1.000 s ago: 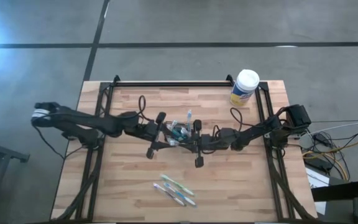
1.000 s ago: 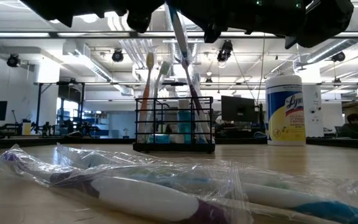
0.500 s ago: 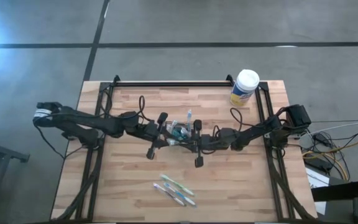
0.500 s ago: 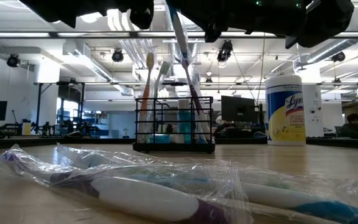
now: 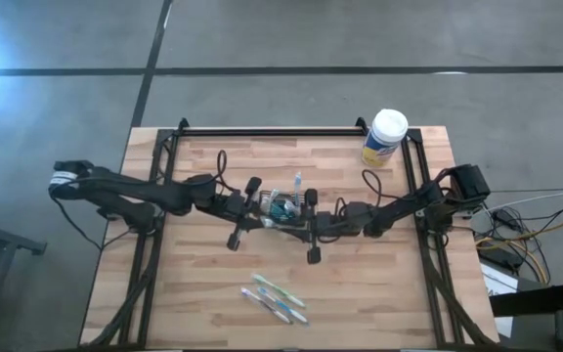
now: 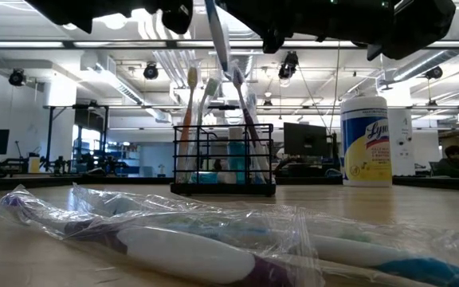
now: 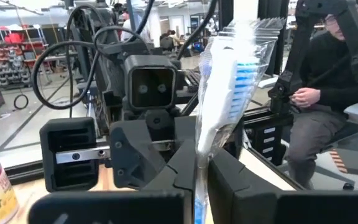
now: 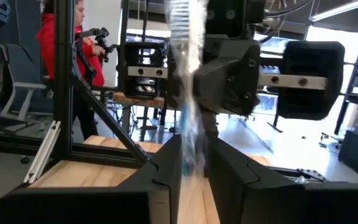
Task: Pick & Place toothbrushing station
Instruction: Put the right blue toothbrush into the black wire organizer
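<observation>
Above the middle of the table my two grippers meet tip to tip over the black wire-mesh toothbrushing station (image 5: 281,207) (image 6: 223,159), which holds several brushes (image 6: 191,104). A toothbrush in clear wrap (image 7: 229,81) (image 8: 188,74) (image 6: 217,32) stands upright between them, its blue-bristled head up. My left gripper (image 7: 202,171) (image 5: 265,217) is shut on it. The fingers of my right gripper (image 8: 193,155) (image 5: 299,221) stand slightly apart on either side of the wrapped handle. My left gripper pinches the wrapped toothbrush's handle (image 7: 199,180) between its two fingers. The fingers lie level, coming from the table's left, across the brush. The brush stands upright above them, head up, clear of the table. Whether my right gripper's fingers touch the wrap, I cannot tell.
Several wrapped toothbrushes (image 5: 274,298) (image 6: 174,239) lie on the wooden table near its front edge. A white-lidded, yellow-labelled canister (image 5: 386,137) (image 6: 366,139) stands at the far right corner. People show in the room beyond the table.
The held toothbrush's hanging lower end has swung toward the left in the low view. It now stands apart from the purple brush in the station, which it lined up with before. Both arms have kept their places.
</observation>
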`<state>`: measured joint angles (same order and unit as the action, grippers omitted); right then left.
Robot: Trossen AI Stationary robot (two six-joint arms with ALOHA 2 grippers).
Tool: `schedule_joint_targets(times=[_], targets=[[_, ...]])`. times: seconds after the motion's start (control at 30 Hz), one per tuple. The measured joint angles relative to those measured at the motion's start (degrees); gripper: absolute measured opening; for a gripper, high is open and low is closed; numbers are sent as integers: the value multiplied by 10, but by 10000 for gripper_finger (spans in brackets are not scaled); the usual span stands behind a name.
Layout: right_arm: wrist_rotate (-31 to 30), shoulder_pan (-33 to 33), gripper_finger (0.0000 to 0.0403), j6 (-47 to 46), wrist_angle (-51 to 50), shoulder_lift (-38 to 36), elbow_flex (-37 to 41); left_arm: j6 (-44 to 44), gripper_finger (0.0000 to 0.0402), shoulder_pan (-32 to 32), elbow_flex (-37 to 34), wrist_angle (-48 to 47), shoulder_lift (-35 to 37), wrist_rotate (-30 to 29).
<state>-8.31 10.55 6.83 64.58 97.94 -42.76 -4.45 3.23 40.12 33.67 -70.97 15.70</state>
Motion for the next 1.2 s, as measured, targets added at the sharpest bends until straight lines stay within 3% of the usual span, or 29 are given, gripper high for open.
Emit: schedule_joint_targets(times=[0.37,0.5,0.67,0.8,0.97,1.2], targets=[[7,0,98,4,-15,-6,4,-26,17,1,-1,-109,89,-2],[8,1,100,-10,-42,-55,1,-27,17,1,-4,-145,109,-19],[9,3,95,-40,-298,-193,-40,-41,17,0,-18,-152,142,-26],[9,13,91,-58,-461,-253,-86,-43,17,0,-29,-154,171,-35],[9,34,93,-51,-476,-261,-92,-46,17,-2,-31,-173,205,-39],[9,39,93,-52,-419,-263,-45,-45,17,-16,-29,-231,250,-45]])
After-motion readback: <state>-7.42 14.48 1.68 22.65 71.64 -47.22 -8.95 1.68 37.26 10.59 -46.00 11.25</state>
